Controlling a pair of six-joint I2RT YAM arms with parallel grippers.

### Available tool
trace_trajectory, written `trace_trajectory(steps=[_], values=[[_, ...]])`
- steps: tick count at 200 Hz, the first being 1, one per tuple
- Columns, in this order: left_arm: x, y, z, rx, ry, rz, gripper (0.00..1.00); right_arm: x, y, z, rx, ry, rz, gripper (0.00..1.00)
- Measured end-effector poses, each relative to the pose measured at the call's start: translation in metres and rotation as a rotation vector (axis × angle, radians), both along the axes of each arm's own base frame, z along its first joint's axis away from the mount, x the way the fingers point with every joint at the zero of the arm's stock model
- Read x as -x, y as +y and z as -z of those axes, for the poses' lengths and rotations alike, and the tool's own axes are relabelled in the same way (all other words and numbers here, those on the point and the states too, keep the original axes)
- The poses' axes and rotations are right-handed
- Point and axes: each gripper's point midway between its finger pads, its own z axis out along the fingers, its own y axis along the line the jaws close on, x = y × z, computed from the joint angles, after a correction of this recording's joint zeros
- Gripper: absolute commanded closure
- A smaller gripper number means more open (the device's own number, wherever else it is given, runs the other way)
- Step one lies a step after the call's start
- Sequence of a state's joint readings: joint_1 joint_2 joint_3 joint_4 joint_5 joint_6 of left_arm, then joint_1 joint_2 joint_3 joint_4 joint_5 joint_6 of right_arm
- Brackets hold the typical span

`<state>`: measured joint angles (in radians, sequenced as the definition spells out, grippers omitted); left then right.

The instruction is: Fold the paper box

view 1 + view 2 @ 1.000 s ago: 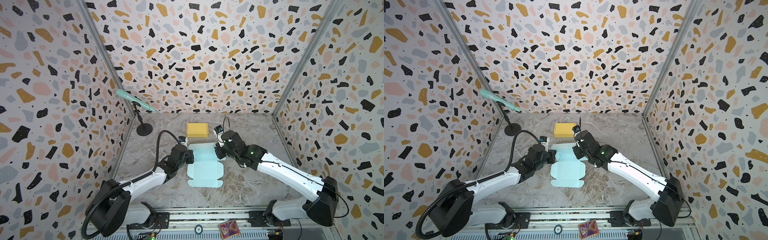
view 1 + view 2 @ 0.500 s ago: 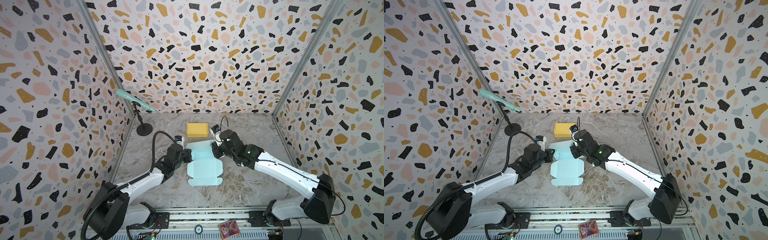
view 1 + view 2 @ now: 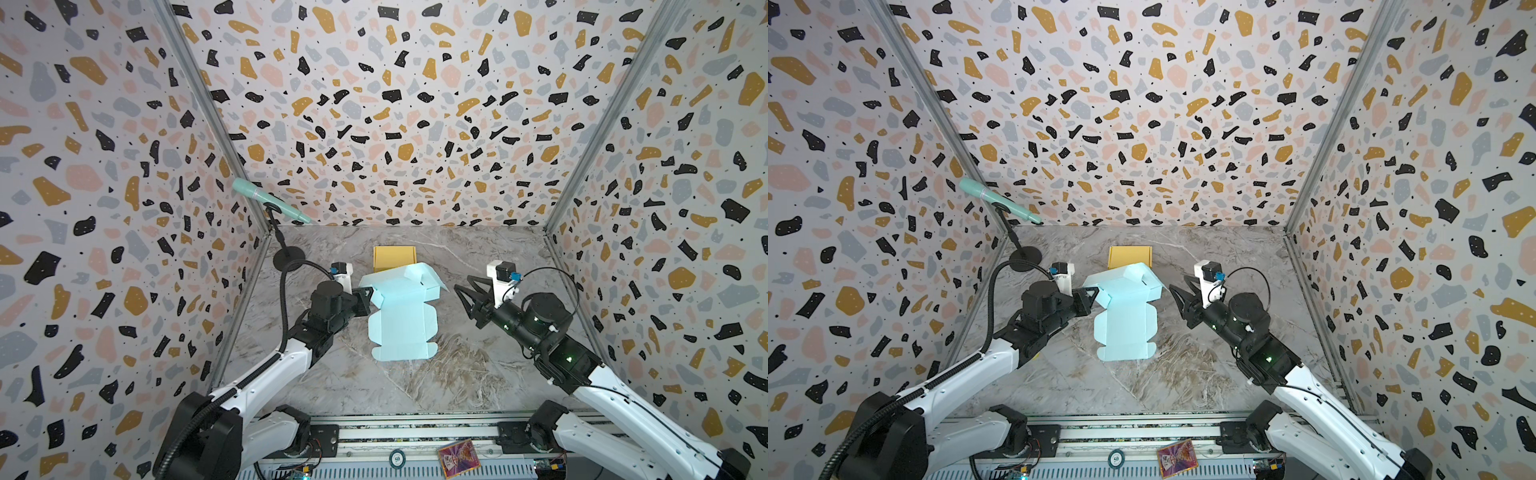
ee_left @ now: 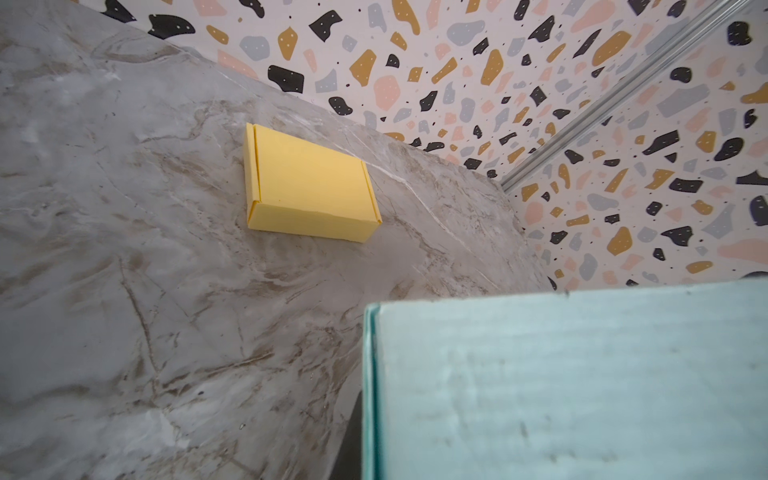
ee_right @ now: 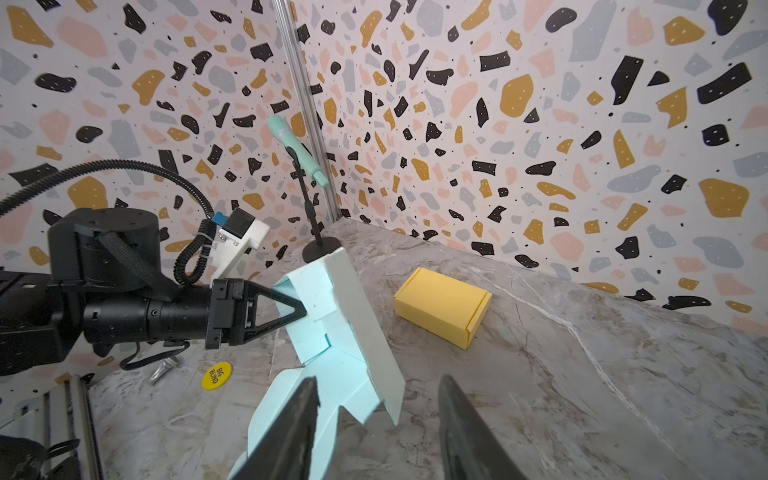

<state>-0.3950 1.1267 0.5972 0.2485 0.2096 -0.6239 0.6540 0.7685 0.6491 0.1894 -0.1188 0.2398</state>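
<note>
- Left hand (image 3: 366, 296) clenches a side flap of the blue paper box (image 3: 401, 320), half-raised at its fingertips.
- Right hand (image 3: 464, 301) hangs open and empty, well apart across the box.
- One-sided pinch: raised panels may spring flat, or a tug may drag the sheet over the table (image 3: 415, 386).

Cannot read the small card (image 3: 458, 458) at the bottom edge in a top view, nor see past the blurred paper box (image 4: 569, 382) cut off at lower right in the left wrist view.
</note>
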Motion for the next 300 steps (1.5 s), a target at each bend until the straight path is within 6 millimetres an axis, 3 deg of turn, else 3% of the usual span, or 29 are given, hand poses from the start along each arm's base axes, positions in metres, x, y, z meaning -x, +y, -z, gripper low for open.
trace_trajectory(steps=[33,47,98,198,269,300], values=[[0.005,-0.004,-0.016,0.050,-0.022,0.052,1.00,-0.004,0.000,0.043,-0.046,0.064,-0.040,0.51],[0.008,-0.007,-0.021,0.068,-0.029,0.073,1.00,-0.005,0.004,0.051,-0.064,0.080,-0.069,0.53],[0.015,-0.017,-0.031,0.118,-0.041,0.137,1.00,-0.003,0.027,0.037,-0.137,0.037,-0.190,0.53],[0.019,-0.023,-0.030,0.128,-0.029,0.174,1.00,0.002,0.061,0.028,-0.181,0.023,-0.303,0.56],[0.017,-0.020,-0.029,0.117,-0.033,0.165,1.00,-0.012,0.062,0.038,-0.147,0.082,-0.245,0.61],[0.017,-0.020,-0.028,0.110,-0.034,0.168,1.00,-0.005,0.054,0.035,-0.083,0.077,-0.229,0.59]])
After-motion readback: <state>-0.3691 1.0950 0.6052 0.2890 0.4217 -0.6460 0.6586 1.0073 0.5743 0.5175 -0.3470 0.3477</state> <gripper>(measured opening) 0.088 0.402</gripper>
